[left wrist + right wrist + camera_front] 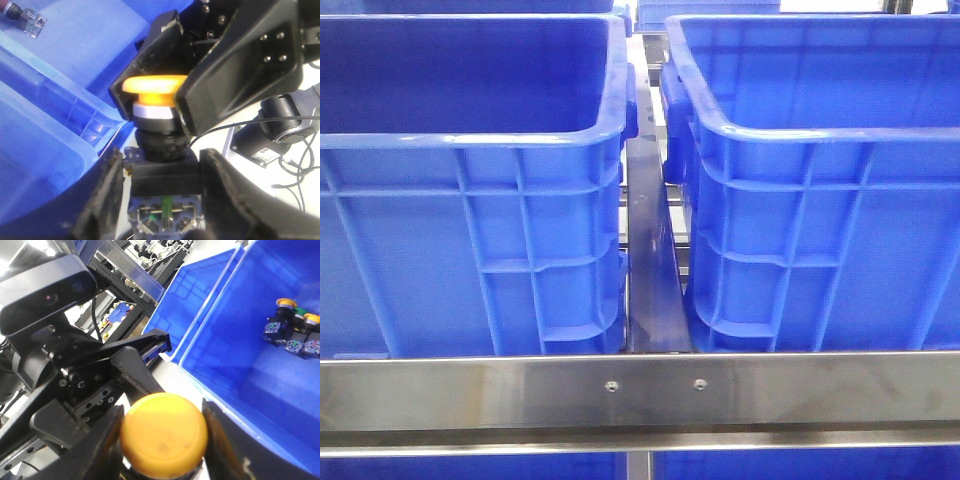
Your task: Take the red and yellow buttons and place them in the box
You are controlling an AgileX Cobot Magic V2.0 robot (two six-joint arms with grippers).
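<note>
Two grippers meet on one yellow button (154,85), a handover caught between the arms. In the left wrist view, the left gripper (162,192) has its two fingers pressed against the sides of the button's black square base, with the green-marked contact block just below that base. The button's yellow cap and white collar stand above, and the right gripper (165,95) closes on that cap from the other end, one black finger on each side of its rim.

Seen from the right wrist, the same yellow button (164,434) fills the gap between the right gripper's (162,440) fingers, touching both, its domed top facing the camera. Just behind it is the left arm's black wrist with its camera housing (47,292).

Farther off, a blue box (250,355) holds a small cluster of buttons (292,332) in its far corner, yellow caps among them.

From the front, two large blue bins (470,250) show, side by side behind a steel rail (640,390).
</note>
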